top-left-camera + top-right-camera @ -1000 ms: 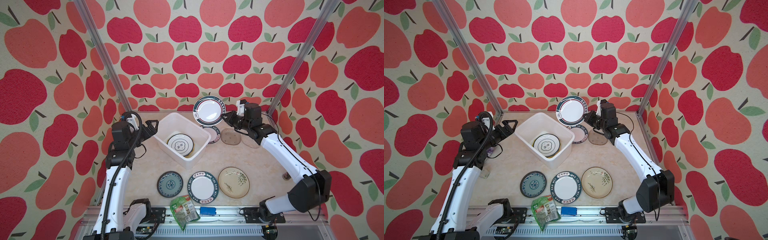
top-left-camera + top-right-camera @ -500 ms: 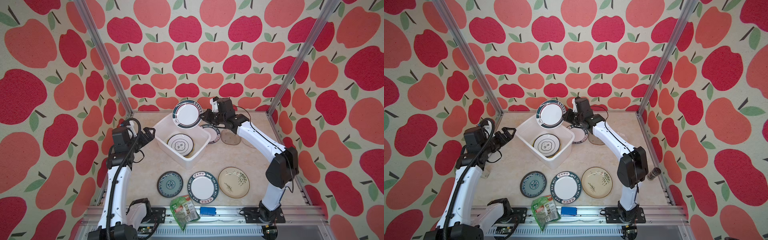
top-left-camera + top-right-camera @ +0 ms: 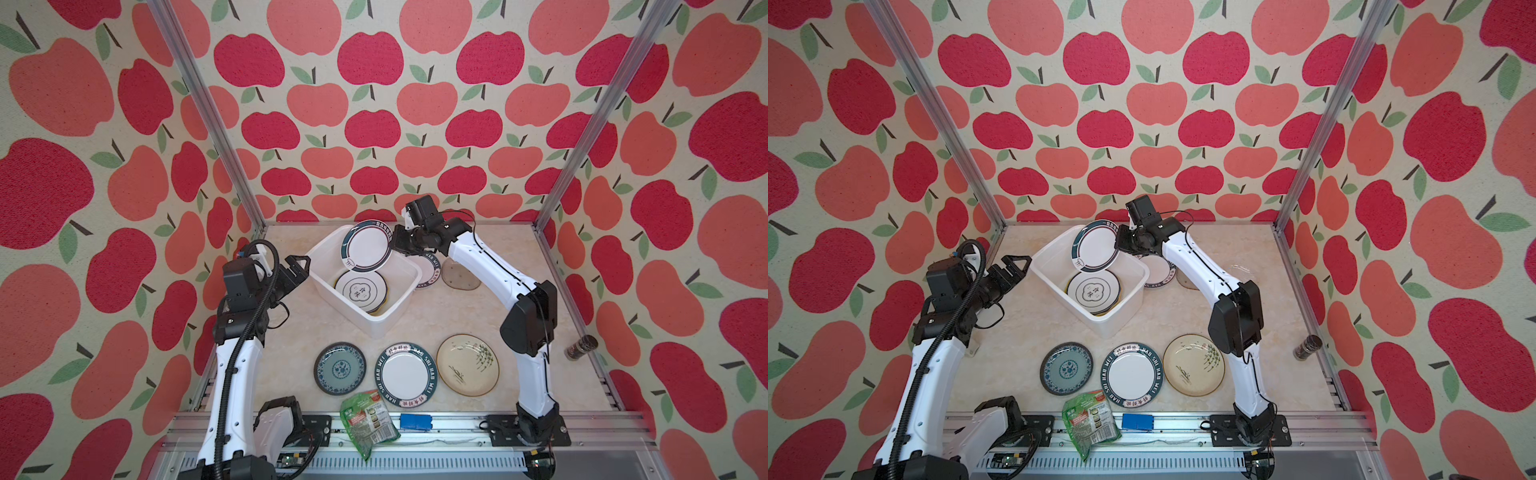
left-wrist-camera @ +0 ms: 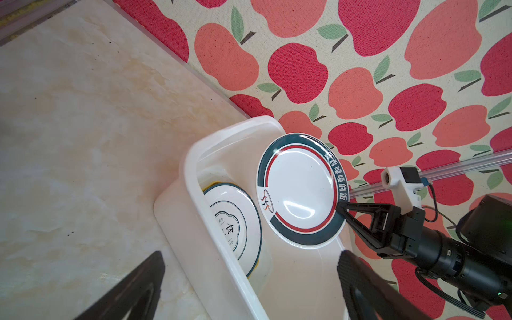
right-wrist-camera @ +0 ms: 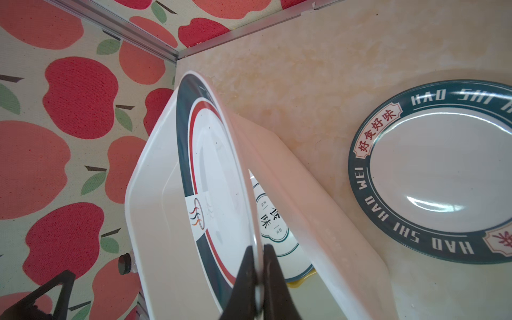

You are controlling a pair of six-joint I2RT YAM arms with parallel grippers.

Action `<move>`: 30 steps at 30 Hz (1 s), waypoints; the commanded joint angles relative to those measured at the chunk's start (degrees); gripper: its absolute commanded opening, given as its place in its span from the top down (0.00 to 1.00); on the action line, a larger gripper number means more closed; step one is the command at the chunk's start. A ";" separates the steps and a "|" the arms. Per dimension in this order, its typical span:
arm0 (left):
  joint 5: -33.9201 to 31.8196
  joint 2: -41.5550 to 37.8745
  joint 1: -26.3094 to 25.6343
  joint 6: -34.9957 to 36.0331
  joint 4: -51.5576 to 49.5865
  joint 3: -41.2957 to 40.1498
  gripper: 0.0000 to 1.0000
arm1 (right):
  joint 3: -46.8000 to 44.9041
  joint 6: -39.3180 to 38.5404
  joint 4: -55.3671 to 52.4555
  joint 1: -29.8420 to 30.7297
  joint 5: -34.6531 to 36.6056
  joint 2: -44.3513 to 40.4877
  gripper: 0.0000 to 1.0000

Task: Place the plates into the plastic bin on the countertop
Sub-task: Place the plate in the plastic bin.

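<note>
Since a second ago my right arm has swung inward from the far right of the counter, so my right pincer now carries the green-rimmed plate over the far half of the plastic bin instead of beyond its back corner. That pincer is clamped tight on the plate's rim, one of its fingertips on each face. The plate stands steeply tilted, its face turned toward my other arm. From these angles I cannot quite tell whether its lower edge has dipped below the bin's rim. Inside the bin a white plate lies flat, with the edge of a yellow plate peeping out beneath it. My left pincer hangs spread wide with nothing in it, just beside the bin's left wall and apart from it. The bin sits askew on the countertop. Toward the near edge a blue-green plate, a lettered plate and a cream plate lie in a row. Past the bin's right side lies a second lettered plate, with a smoky glass plate next to it. A green packet overhangs the front rail.
</note>
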 commanded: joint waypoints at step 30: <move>-1.94 -1.46 0.74 -0.45 -7.35 3.08 0.00 | 28.31 0.36 -31.79 4.41 4.61 20.73 0.89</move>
